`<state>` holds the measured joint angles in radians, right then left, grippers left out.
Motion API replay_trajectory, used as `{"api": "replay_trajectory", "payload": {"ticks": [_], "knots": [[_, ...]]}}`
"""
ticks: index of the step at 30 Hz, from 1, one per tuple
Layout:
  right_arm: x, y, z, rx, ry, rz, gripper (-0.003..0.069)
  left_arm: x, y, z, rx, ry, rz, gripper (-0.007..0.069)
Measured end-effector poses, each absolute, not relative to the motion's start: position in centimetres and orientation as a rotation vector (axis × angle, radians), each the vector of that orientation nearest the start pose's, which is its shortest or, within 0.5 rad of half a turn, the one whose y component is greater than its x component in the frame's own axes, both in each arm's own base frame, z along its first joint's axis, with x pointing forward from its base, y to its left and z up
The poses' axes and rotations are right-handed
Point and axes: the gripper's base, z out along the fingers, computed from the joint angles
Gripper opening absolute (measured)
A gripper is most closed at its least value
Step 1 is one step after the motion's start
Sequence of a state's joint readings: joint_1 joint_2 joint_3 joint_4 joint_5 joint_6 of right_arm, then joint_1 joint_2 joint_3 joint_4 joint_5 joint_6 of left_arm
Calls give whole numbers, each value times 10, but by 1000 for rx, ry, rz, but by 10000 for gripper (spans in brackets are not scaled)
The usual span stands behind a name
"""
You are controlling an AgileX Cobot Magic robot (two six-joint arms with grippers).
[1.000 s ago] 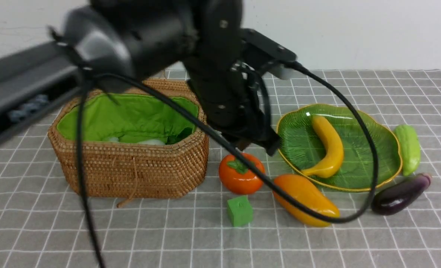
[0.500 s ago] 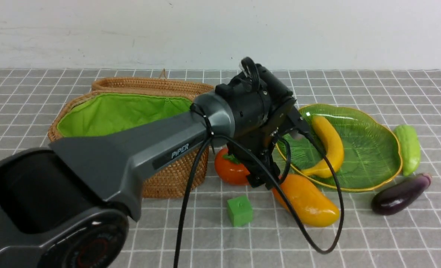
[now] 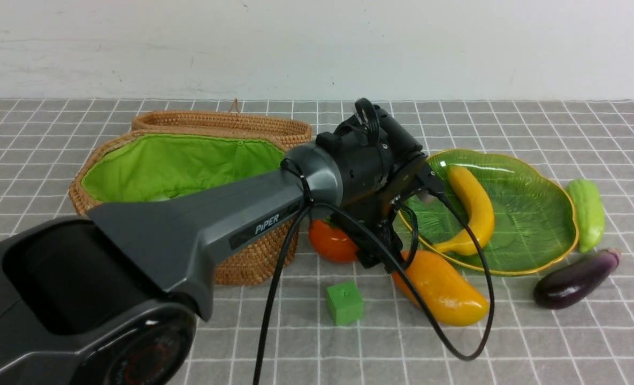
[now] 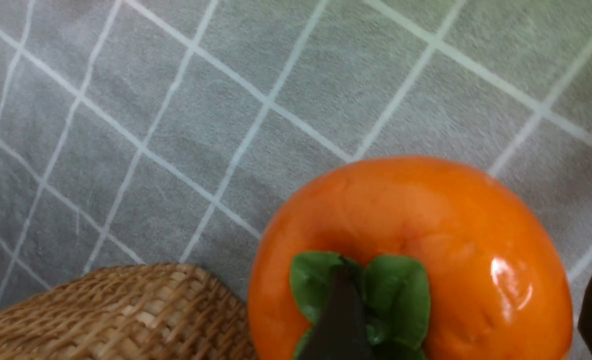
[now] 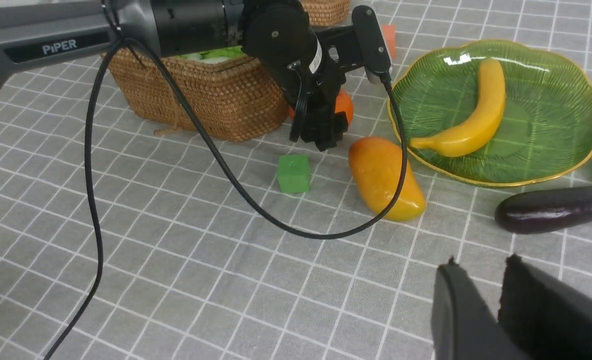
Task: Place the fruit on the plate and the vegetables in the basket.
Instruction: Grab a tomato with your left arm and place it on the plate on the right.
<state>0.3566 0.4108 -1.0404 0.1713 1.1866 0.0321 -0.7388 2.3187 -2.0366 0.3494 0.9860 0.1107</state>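
The left gripper is hanging right over the persimmon, which is sitting on the checked cloth between the basket and the plate, close beside the basket's wall. Its jaws are standing wide apart and gripping nothing: the left wrist view is showing one fingertip above the green leaf cap and the other out past the fruit's side. The step in hand appears to be picking up the persimmon for the plate. The banana is already lying on the plate, while the mango is waiting on the cloth, just against the plate's near rim. The eggplant and the green gourd are lying outside the plate on its far side, well apart from the basket. The next move is likely calling for a shift sideways so both fingers are flanking the round body, then a close and a lift over the wavy rim, clear of the banana. The right gripper is waiting high over the near cloth, jaws nearly together and empty.
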Motion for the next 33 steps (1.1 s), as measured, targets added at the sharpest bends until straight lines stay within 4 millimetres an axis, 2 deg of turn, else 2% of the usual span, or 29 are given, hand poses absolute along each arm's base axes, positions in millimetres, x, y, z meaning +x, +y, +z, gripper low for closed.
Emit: {"api": "replay_trajectory", "payload": {"ticks": [5,14,17,18,20,24,27,29,31,33], "knots": [[5,17,410,-375,2048,440,143,393,-321,197,1213,2340,292,631],[4,17,410,-380,2055,437,143,398,-322,188,1210,2317,326,629],[4,17,409,-381,2057,437,143,399,-322,186,1215,2310,338,591],[4,17,409,-381,2057,437,143,400,-322,186,1220,2299,351,538],[4,17,409,-381,2057,437,143,400,-322,186,1217,2295,349,487],[4,17,409,-381,2058,437,143,401,-322,187,1201,2296,355,491],[5,16,409,-371,2058,415,143,401,-323,195,1169,2306,335,491],[7,12,409,-341,2060,379,143,400,-326,210,1128,2307,287,491],[8,9,409,-301,2059,351,143,398,-333,236,1055,2278,179,491],[10,8,410,-279,2050,332,143,394,-345,268,980,2223,-10,491]]}}
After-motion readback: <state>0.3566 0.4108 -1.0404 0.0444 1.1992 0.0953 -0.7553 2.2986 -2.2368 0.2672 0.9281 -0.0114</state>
